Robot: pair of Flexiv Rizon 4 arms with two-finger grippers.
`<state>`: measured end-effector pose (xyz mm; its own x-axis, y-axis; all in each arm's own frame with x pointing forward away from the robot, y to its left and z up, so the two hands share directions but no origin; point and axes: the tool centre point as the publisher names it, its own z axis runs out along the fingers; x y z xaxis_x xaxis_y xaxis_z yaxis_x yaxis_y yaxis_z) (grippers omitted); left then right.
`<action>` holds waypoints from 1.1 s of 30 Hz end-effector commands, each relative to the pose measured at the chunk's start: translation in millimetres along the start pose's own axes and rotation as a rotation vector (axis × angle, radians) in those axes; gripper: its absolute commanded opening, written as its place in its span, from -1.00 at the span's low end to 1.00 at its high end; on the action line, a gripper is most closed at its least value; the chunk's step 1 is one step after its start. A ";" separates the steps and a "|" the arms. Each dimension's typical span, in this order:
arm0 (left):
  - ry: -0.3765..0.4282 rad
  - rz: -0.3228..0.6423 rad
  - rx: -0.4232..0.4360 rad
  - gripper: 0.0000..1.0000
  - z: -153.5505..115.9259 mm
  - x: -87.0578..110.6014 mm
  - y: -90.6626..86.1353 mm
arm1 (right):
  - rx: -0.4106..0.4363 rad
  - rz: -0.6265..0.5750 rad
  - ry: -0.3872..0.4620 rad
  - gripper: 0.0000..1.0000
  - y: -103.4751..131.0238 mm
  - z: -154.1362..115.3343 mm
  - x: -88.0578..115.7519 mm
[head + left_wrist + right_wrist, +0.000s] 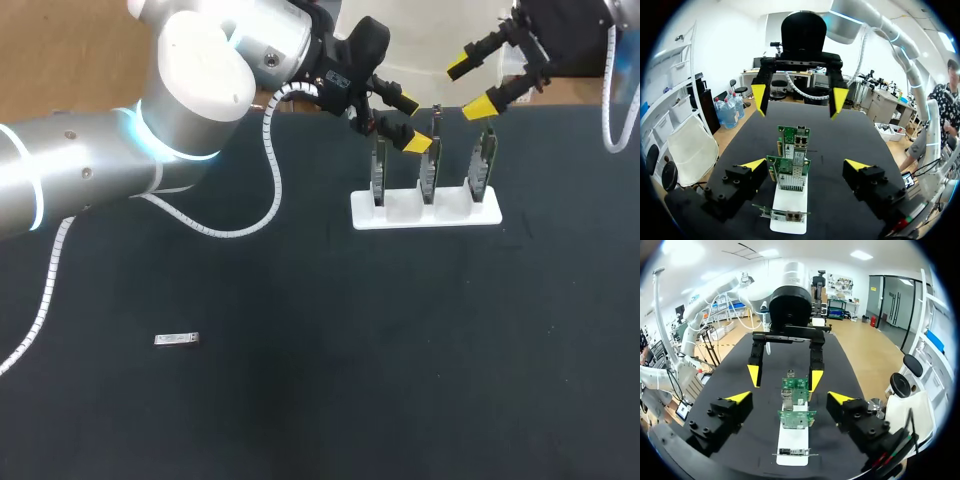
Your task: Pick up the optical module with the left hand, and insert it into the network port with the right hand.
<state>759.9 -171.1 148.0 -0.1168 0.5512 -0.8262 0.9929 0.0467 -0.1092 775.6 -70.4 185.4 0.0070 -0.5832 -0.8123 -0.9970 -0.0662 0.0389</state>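
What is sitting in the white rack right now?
Three green cards stand upright in the slots of the white rack. Their lower edges are hidden inside the slots. An optical module is there, sticking up from the middle card's port; another lies apart on the table.

The table [400,380] has a flat black top. Toward its far side, right of the middle, a white stand [425,212] sits on it, its long side running left to right. Three green network cards [428,170] stand upright in the stand's slots, side by side and apart from one another. Well apart from the stand, on the near left part of the table, a small silver optical module [177,340] lies flat, lengthwise left to right.
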 end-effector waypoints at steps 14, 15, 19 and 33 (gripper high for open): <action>0.006 -0.001 0.004 1.00 0.2 -1.1 1.8 | 0.043 -0.050 -0.027 -1.00 8.2 1.0 -15.6; 0.006 -0.001 0.004 1.00 0.2 -1.1 1.8 | 0.043 -0.052 -0.028 -1.00 8.1 2.1 -16.8; 0.006 -0.001 0.004 1.00 0.2 -1.1 1.8 | 0.041 -0.056 -0.034 -1.00 7.5 6.9 -21.1; 0.006 -0.001 0.004 1.00 0.2 -1.1 1.8 | 0.026 -0.045 -0.027 -1.00 6.3 20.8 -20.5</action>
<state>759.9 -171.1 148.0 -0.1168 0.5512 -0.8262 0.9929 0.0467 -0.1092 765.2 -44.0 192.0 0.0510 -0.5565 -0.8293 -0.9975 -0.0688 -0.0152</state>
